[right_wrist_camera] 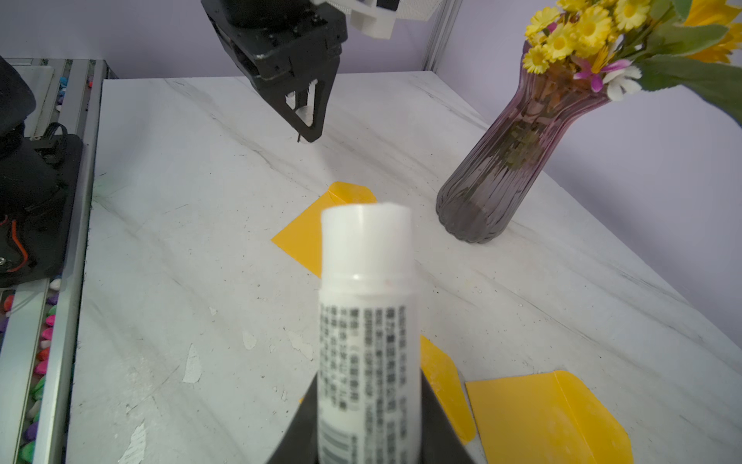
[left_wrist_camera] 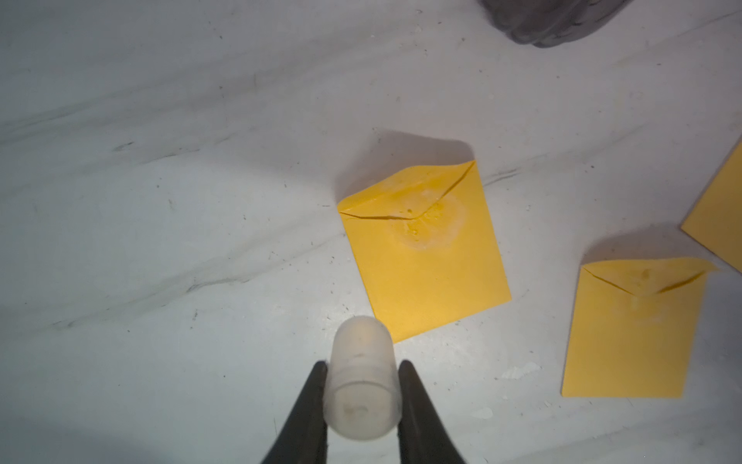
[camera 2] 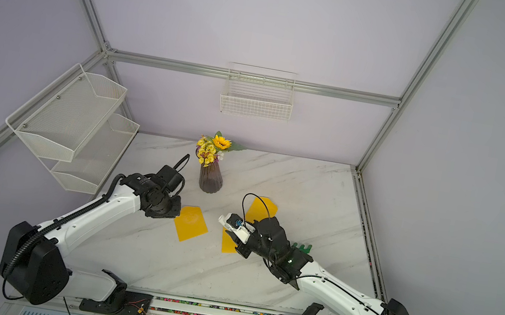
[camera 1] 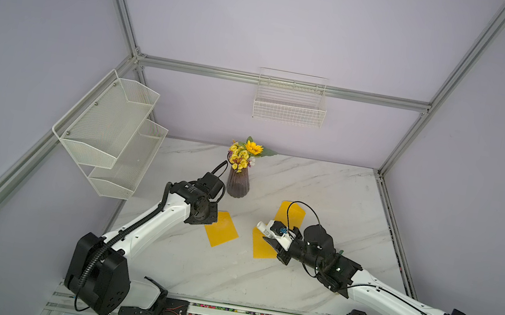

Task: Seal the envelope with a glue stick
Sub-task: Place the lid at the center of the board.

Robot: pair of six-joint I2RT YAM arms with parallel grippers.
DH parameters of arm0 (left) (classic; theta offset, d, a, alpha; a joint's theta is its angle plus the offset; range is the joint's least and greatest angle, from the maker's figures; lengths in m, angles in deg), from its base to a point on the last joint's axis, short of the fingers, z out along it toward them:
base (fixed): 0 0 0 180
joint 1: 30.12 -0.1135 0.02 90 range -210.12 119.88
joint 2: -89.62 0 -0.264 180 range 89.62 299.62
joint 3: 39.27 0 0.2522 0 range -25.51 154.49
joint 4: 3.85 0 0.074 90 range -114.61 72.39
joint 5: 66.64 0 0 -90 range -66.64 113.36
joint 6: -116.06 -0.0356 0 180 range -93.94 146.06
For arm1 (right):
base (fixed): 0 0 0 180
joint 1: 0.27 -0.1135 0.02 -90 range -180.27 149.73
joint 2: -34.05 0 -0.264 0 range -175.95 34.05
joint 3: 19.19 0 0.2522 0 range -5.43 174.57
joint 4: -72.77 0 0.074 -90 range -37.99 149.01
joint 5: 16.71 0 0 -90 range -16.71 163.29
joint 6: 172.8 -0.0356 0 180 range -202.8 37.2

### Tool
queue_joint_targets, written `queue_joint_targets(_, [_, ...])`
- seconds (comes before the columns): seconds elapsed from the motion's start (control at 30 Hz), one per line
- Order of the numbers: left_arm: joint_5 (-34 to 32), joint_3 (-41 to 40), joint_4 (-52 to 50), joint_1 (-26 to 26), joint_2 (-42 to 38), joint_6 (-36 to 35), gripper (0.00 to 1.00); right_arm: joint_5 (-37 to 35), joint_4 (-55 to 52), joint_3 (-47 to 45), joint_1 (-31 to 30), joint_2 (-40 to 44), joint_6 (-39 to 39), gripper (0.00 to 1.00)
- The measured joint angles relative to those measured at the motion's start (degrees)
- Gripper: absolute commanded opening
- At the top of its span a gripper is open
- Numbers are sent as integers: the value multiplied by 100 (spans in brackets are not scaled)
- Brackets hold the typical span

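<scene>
Three yellow envelopes are lying flap-up on the marble table (camera 1: 325,191), in the lower middle of both top views: the left envelope (camera 1: 221,229), the middle envelope (camera 1: 262,248) and the far envelope (camera 1: 292,214) nearer the vase (camera 1: 237,185).

Grip, right: your right gripper (camera 1: 270,235) is clenching the glue stick (camera 1: 265,229) by its labelled barrel. It is holding the stick nearly level over the middle envelope, tip pointing frame-left. Judgement: you are gripping low so that the working end is sticking out free.

Grip, left: your left gripper (left_wrist_camera: 363,362) is pinching a translucent cap (left_wrist_camera: 361,385) over bare marble, just beside the left envelope. Judgement: you are parking the cap aside while the stick is bared for use.

Paper: the left envelope is showing a pale smear at its flap tip, so it is probably already glued. The middle envelope's flap is gaping slightly, so it is the likely next target.

Not resolving:
- In both top views the left wrist is covering its own jaws and the cap.
- The right gripper is masking the middle envelope's flap there.
- The stick's tip is blurring in the right wrist view, so I cannot tell whether glue is wound out.
- A green pronged thing (camera 2: 302,247) is peeping from behind the right arm, mostly hidden.
</scene>
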Motion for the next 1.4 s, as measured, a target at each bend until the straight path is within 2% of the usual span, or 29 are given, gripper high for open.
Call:
queue_joint_targets(0.17, [-227, -269, 243, -468, 365, 0, 0, 13, -79, 0, 0, 0, -26, 0])
queue_joint_targets(0.27, [-188, -411, 474, -758, 748, -2, 9, 13, -103, 0, 0, 0, -46, 0])
queue_joint_targets(0.4, [-28, -540, 710, -990, 1246, -63, 10, 28, -188, 13, 0, -9, -125, 0])
queue_joint_targets(0.53, [66, -592, 857, -1213, 1611, -179, 17, 37, -339, 105, 0, 2, -219, 0])
queue_joint_targets(0.87, [321, -584, 1027, -1510, 1753, -431, 60, 13, -704, 302, 0, 192, -254, 0])
queue_joint_targets(1.0, [404, -531, 1019, -1515, 1744, -483, 66, -20, -723, 363, 0, 188, -409, 0])
queue_joint_targets(1.17, [501, -398, 761, -1515, 1329, -564, 67, -57, -647, 494, 0, 131, -887, 0])
queue_joint_targets(1.3, [721, -87, 627, -1515, 365, -636, 67, -50, -400, 562, 0, 85, -1355, 0])
queue_joint_targets(1.4, [1119, 125, 682, -1508, -455, -732, 67, -20, -166, 564, 0, 85, -1639, 0])
